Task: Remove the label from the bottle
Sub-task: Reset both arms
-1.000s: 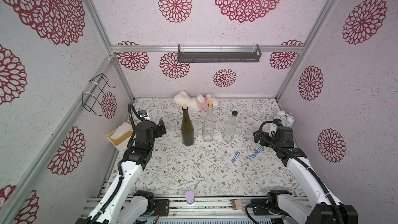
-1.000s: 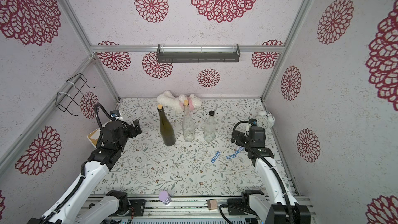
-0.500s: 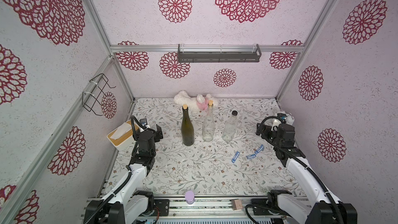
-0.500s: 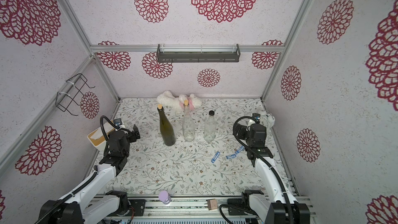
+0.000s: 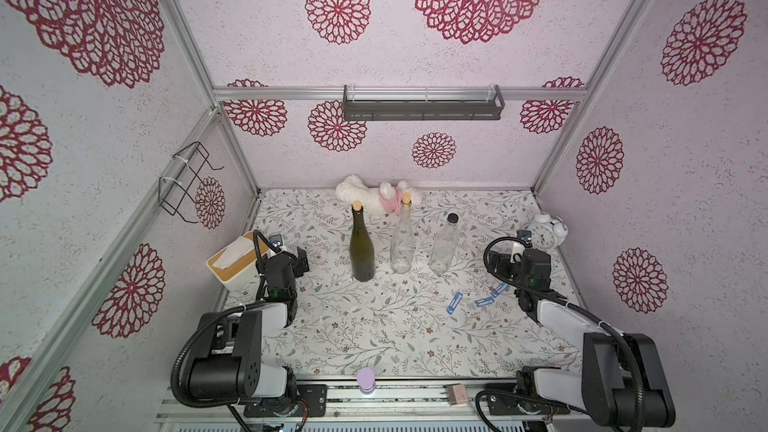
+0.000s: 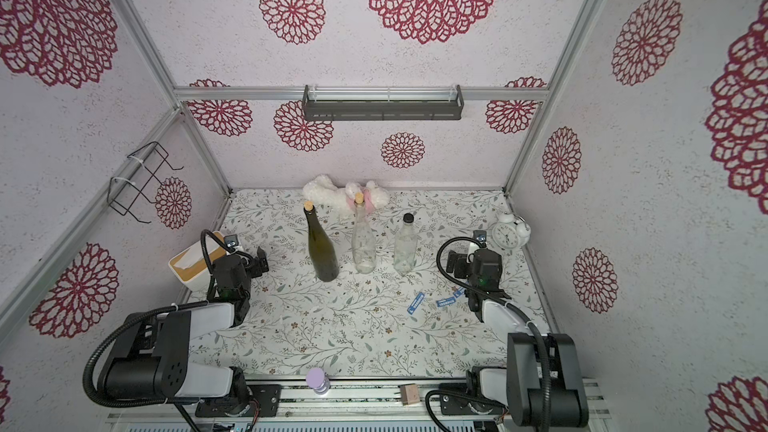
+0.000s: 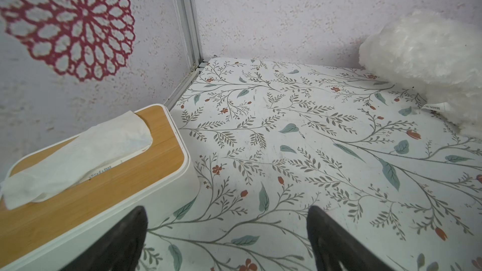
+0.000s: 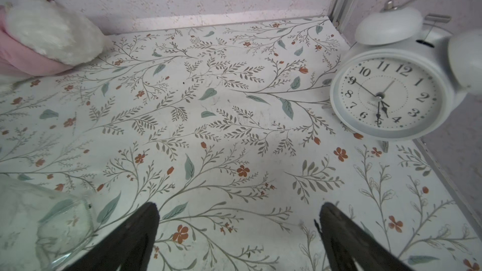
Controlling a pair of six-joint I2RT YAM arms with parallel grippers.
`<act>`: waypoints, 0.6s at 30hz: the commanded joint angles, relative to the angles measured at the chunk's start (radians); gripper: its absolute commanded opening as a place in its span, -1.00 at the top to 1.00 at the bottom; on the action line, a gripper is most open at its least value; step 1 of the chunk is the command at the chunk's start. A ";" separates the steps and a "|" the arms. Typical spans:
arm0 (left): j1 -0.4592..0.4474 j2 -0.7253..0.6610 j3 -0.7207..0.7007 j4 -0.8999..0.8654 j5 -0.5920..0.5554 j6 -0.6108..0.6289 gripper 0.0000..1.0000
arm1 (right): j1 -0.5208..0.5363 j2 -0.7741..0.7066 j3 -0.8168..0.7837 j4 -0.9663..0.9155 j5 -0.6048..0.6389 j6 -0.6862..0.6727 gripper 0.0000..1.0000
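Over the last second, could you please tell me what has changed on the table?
The left arm and right arm folded back toward their bases; the left gripper dropped lower beside the tissue box. It and the right gripper remain open, empty. Nothing was grasped. The dark bottle, corked clear bottle, capped clear bottle and blue label pieces stayed put.

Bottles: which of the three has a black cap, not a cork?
The short clear bottle, nearest the alarm clock; the dark green bottle and the tall clear bottle have corks.
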 commanded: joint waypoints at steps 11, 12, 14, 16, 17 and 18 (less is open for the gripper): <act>0.092 0.071 0.058 0.072 0.197 -0.031 -0.94 | 0.068 0.182 -0.041 0.396 0.150 -0.128 -0.98; 0.095 0.066 0.061 0.053 0.206 -0.036 -0.94 | 0.069 0.202 -0.037 0.403 0.163 -0.130 -0.98; 0.105 0.065 0.060 0.054 0.261 -0.025 -0.94 | 0.069 0.215 -0.035 0.403 0.164 -0.125 -0.98; 0.123 0.062 0.048 0.073 0.362 -0.009 -0.94 | 0.067 0.208 -0.053 0.432 0.165 -0.122 -0.98; 0.127 0.059 0.044 0.076 0.400 -0.005 -0.94 | 0.065 0.206 -0.067 0.458 0.166 -0.117 -0.98; 0.130 0.059 0.041 0.081 0.415 -0.001 -0.94 | 0.060 0.203 -0.075 0.471 0.170 -0.109 -0.98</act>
